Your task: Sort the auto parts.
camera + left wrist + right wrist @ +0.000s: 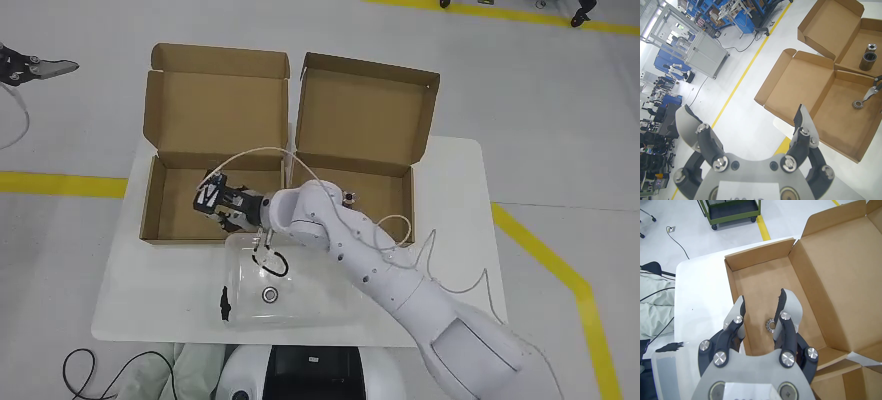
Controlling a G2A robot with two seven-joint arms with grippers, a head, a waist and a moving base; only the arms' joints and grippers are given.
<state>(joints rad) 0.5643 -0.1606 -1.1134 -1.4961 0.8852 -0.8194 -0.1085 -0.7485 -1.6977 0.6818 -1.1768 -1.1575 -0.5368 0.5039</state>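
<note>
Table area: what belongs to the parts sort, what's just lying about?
Job: clear plastic tray; small toothed metal bearing and its brown cardboard box; two metal cylinders in the second cardboard box.
Lying about: green wheeled cart, pale crumpled cloth, black floor cable.

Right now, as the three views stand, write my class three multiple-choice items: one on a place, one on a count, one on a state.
1. Where does the small silver metal bearing ring lie? A on a shelf; B on the floor of a brown cardboard box; C in a person's hand.
2. How many dark metal cylinders stand in the other cardboard box? A one; B two; C four.
3. How is the right gripper? A open; B shut on the ring; C shut and empty.
Answers: B, the ring rests on cardboard below the gripper; B, two stand side by side; A, its jaws stand apart above the ring.
</note>
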